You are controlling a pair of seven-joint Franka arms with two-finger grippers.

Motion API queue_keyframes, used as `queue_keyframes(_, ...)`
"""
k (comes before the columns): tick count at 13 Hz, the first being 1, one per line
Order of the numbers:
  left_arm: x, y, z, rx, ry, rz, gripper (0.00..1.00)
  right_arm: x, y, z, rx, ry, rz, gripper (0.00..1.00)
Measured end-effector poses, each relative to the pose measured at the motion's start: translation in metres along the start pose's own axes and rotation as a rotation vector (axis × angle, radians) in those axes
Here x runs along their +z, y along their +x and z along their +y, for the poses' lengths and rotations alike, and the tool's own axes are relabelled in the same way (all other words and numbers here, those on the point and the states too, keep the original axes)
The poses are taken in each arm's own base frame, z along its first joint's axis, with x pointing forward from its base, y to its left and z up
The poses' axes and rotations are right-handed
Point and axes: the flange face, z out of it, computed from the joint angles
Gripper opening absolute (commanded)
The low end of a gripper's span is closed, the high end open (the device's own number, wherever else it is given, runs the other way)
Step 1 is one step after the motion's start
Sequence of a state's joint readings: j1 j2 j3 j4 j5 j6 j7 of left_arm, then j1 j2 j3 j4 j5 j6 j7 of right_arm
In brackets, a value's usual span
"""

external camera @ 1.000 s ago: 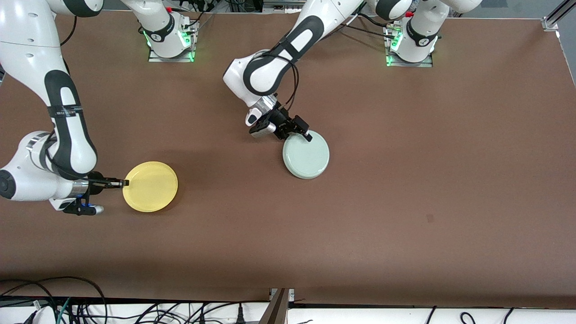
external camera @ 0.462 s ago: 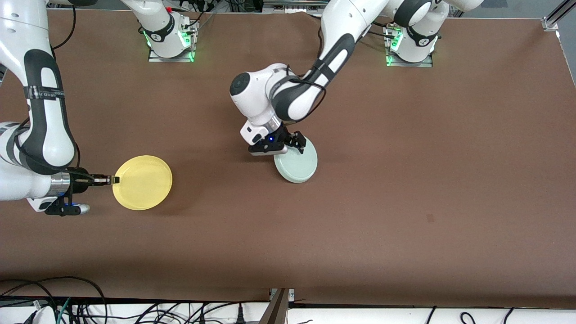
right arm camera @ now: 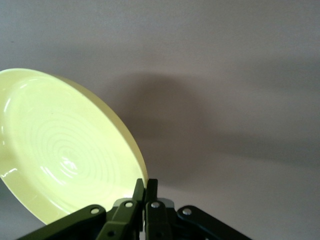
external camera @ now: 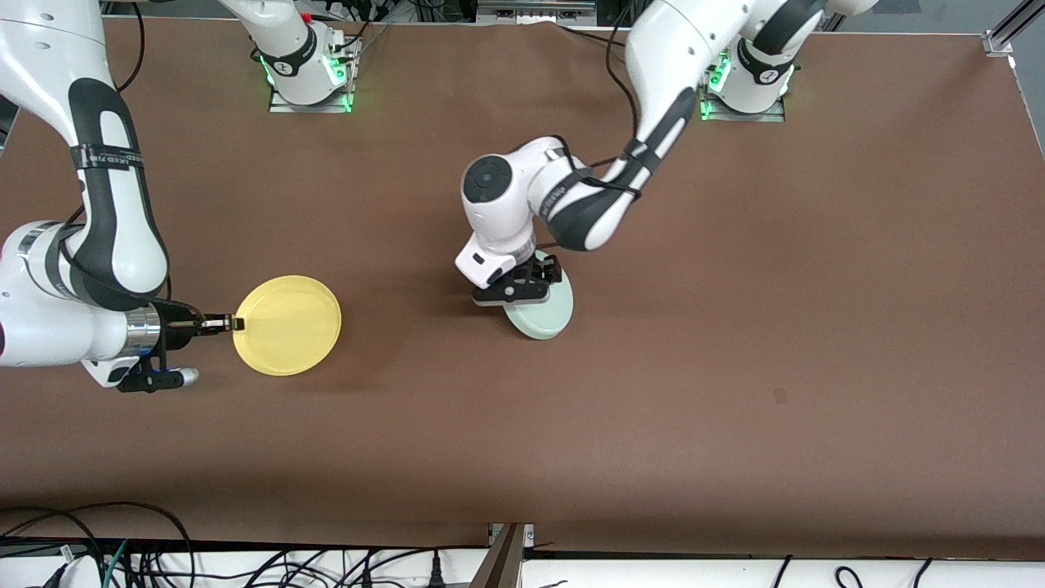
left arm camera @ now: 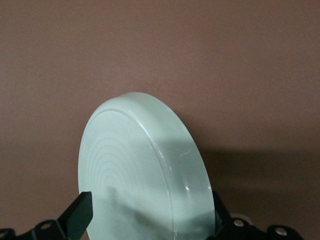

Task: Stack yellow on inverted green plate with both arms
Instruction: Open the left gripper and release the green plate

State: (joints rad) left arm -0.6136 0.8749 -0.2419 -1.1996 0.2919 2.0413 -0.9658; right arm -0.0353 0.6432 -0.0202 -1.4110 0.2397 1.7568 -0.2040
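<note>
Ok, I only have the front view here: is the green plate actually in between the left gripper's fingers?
Observer: Yes. In the left wrist view the green plate stands tilted on edge between the left gripper's spread fingers, one finger at each face.
Operator: Which face looks at that camera?
Observer: A flat face marked with concentric rings.
Operator: And the yellow plate?
Observer: In the right wrist view the right gripper is pinched shut on the yellow plate's rim. The plate's hollow side faces the camera, and its shadow falls on the table apart from it, so it looks lifted.
</note>
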Motion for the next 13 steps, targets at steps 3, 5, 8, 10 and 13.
queue_keyframes(3,0.0,0.023,-0.026,-0.056,-0.151,-0.055,1.0,0.002,0.0,0.002,0.004,0.001,-0.004,0.0)
queue_keyframes(5,0.0,0.029,-0.033,-0.071,-0.185,-0.07,1.0,0.004,0.0,0.003,0.005,0.001,-0.008,0.0)
queue_keyframes(8,-0.013,0.029,-0.035,-0.066,-0.188,-0.061,1.0,0.013,0.0,-0.003,-0.001,0.003,-0.024,0.0)
queue_keyframes(10,-0.037,0.035,-0.051,-0.052,-0.135,-0.068,1.0,0.026,0.003,-0.029,0.007,-0.002,-0.04,0.0)
queue_keyframes(13,-0.098,0.081,-0.119,0.019,-0.104,-0.015,1.0,0.056,0.014,-0.091,0.049,-0.006,-0.034,0.0)
